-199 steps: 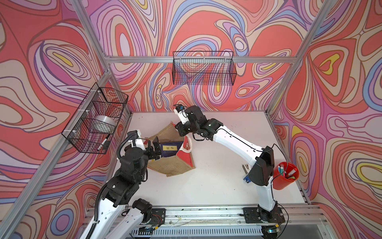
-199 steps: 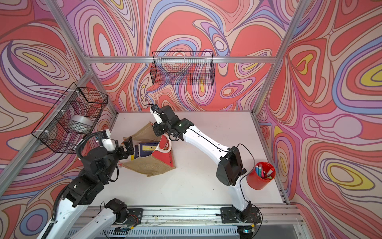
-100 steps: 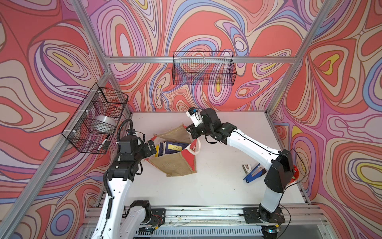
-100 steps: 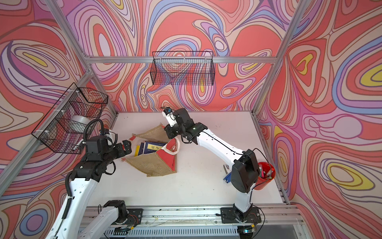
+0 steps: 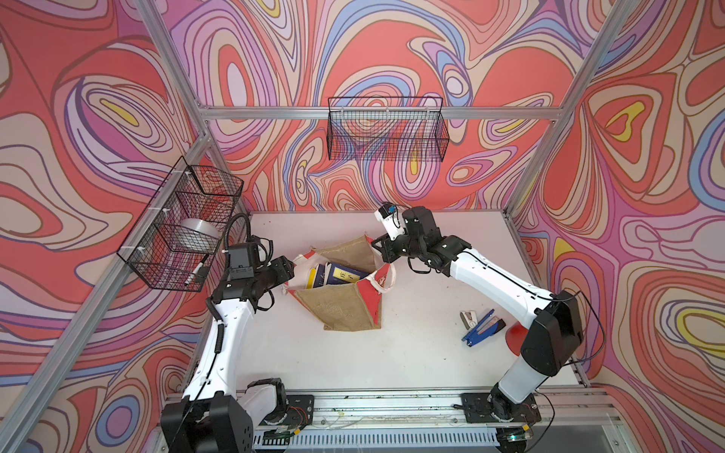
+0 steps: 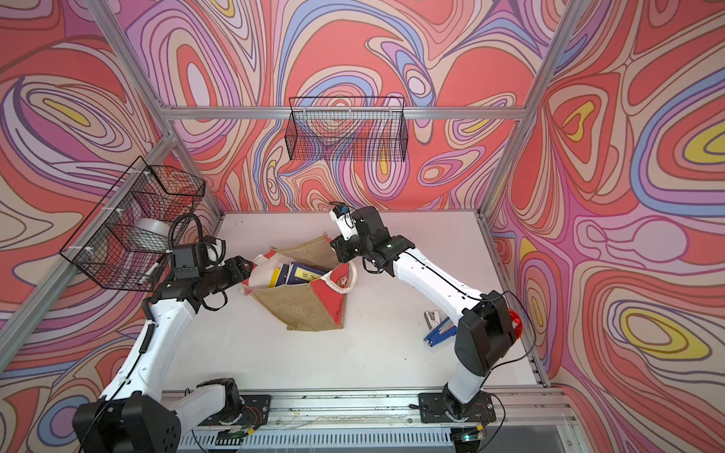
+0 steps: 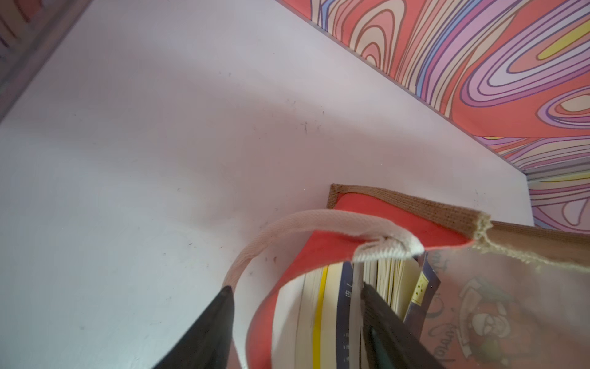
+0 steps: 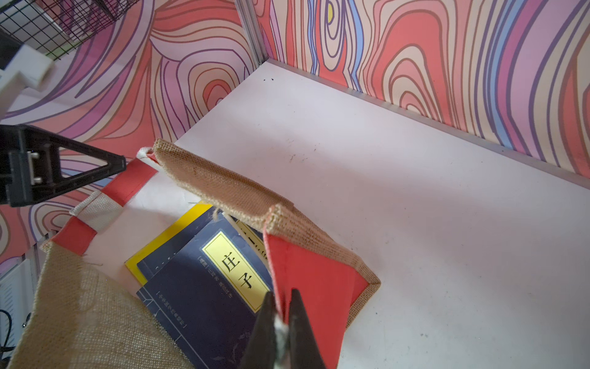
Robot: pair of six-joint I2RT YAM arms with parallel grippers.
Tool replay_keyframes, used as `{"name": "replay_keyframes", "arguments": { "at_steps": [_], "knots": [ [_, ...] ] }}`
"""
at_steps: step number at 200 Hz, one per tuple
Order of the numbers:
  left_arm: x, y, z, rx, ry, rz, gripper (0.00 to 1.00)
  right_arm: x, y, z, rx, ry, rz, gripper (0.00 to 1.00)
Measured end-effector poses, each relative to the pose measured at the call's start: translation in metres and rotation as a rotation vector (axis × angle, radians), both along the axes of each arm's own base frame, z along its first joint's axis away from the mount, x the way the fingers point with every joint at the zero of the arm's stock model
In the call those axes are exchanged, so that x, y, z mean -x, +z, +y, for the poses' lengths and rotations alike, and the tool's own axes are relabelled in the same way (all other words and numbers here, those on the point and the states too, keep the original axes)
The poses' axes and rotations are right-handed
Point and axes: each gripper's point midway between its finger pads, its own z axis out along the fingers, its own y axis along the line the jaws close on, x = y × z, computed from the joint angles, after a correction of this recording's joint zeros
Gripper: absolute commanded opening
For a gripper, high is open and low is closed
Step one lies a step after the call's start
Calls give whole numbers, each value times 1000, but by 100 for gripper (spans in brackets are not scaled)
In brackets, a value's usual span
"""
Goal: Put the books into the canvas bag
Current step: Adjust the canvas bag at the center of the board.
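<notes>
The canvas bag [image 5: 341, 306] [image 6: 302, 302] lies tilted on the white table with its mouth spread wide. Several books [image 5: 337, 274] [image 6: 298, 274], navy with yellow labels and one yellow, sit inside it. My left gripper [image 5: 288, 270] [image 6: 245, 270] [image 7: 295, 287] is at the bag's left rim. Its jaws stand apart, one outside the red panel [image 7: 383, 214] and one in among the books [image 7: 319, 303]. My right gripper [image 5: 380, 257] [image 6: 338, 255] [image 8: 282, 303] is shut on the far red panel's edge [image 8: 319, 274], beside the top book [image 8: 207, 287].
A blue stapler [image 5: 480, 327] [image 6: 441, 333] lies at the right, near my right arm's elbow. A red cup [image 5: 514, 337] is mostly hidden behind that arm. Black wire baskets hang on the back wall [image 5: 386, 129] and the left wall [image 5: 184, 227].
My right gripper has pulled its side of the bag to the right, spreading the mouth. My left arm has drawn back to the left rim and its jaws have narrowed.
</notes>
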Motion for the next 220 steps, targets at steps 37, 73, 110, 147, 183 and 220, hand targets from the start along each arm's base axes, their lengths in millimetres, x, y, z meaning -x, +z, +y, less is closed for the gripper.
{"name": "replay_keyframes", "arguments": {
  "at_steps": [37, 73, 110, 147, 183, 220],
  "knots": [
    [-5, -9, -4, 35, -11, 23, 47, -1, 0, -2, -4, 2, 4, 0],
    [-6, -13, -4, 56, -3, 29, 0, -2, 0, -3, -7, 2, 5, 0],
    [-1, -1, -8, 61, -20, 7, 0, -1, 2, -2, -19, 7, -1, 0],
    [3, 59, -28, 118, -121, -114, 0, 12, 6, -5, -69, 39, -20, 0],
    [4, 111, -56, 223, -266, -244, 0, 38, 10, -12, -185, 38, -45, 0],
    [9, 128, -79, 330, -399, -288, 0, 88, 30, 2, -268, -74, -180, 0]
  ]
}}
